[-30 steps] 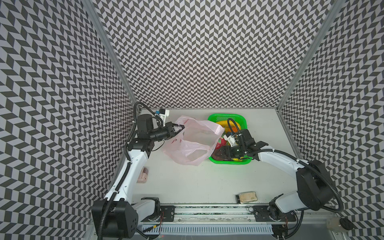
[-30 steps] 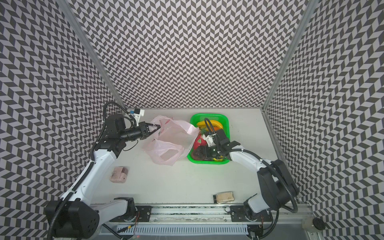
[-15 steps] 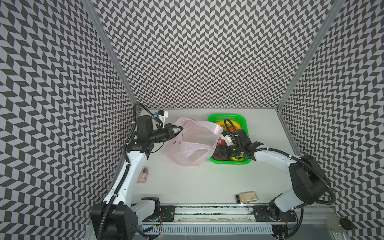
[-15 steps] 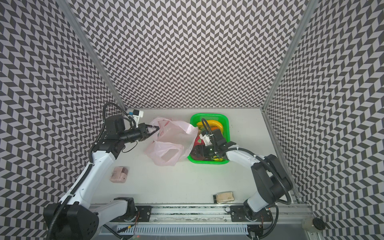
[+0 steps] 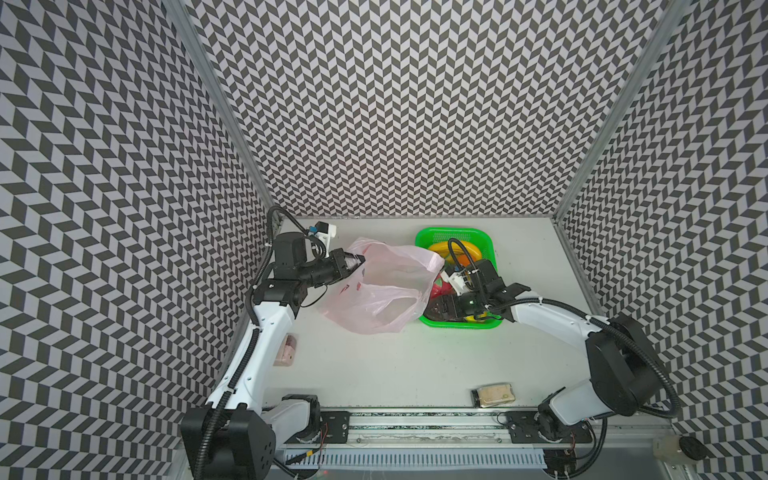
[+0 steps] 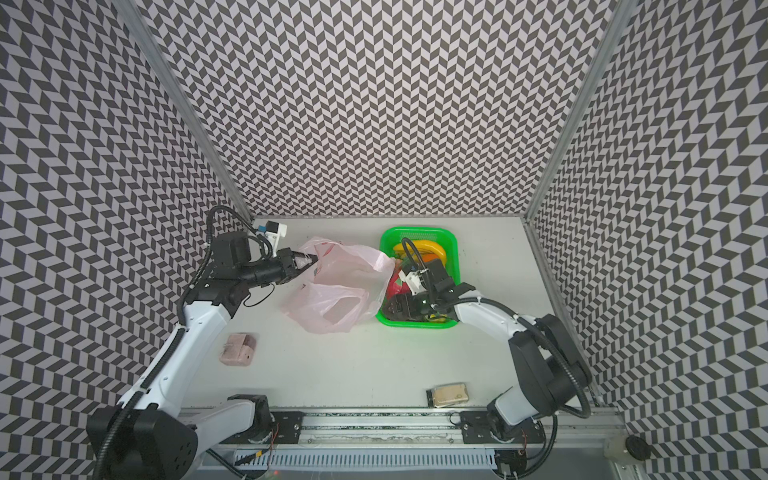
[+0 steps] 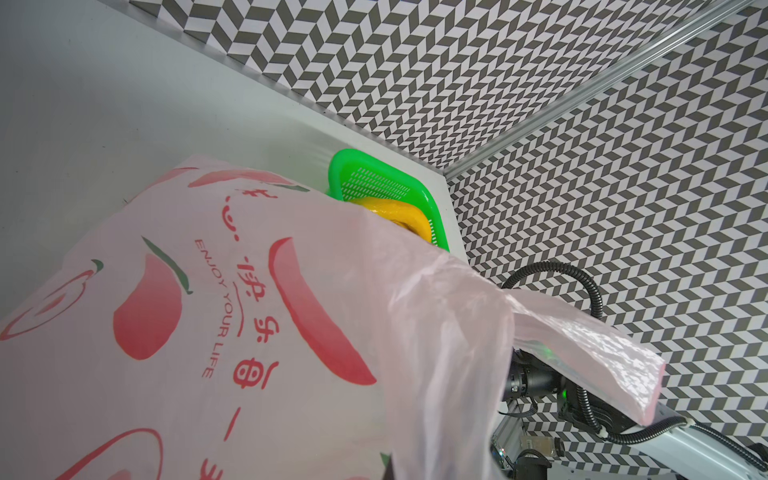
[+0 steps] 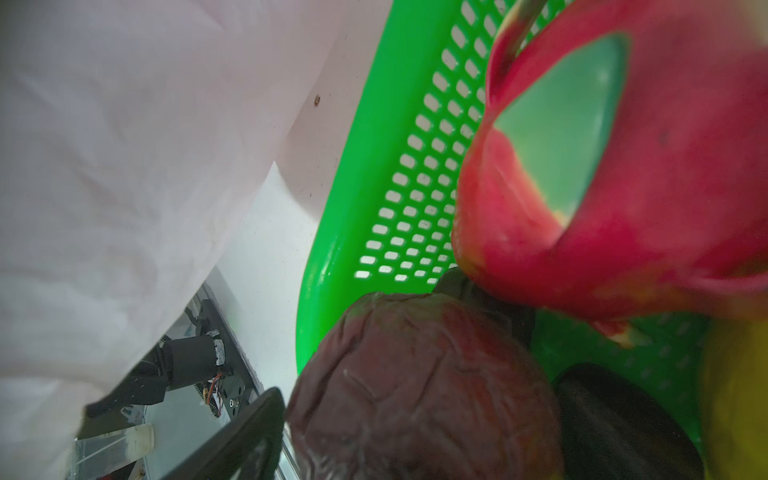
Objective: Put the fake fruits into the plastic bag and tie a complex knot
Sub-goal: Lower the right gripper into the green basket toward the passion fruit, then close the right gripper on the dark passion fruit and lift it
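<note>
While left pincer (image 5: 355,262) pinches plastic bag (image 5: 386,286) | its side overlaps basket (image 5: 455,233) rim

Three upright walls (image 5: 395,104), papered in a black-and-white chevron pattern, are closing in the back and both sides of the cell. Bare aluminium posts (image 5: 224,112) are running up the two rear corners. A pale grey bench (image 5: 415,365) is lying flat below under soft, even light, and a metal rail (image 5: 415,428) is edging its front.
</note>
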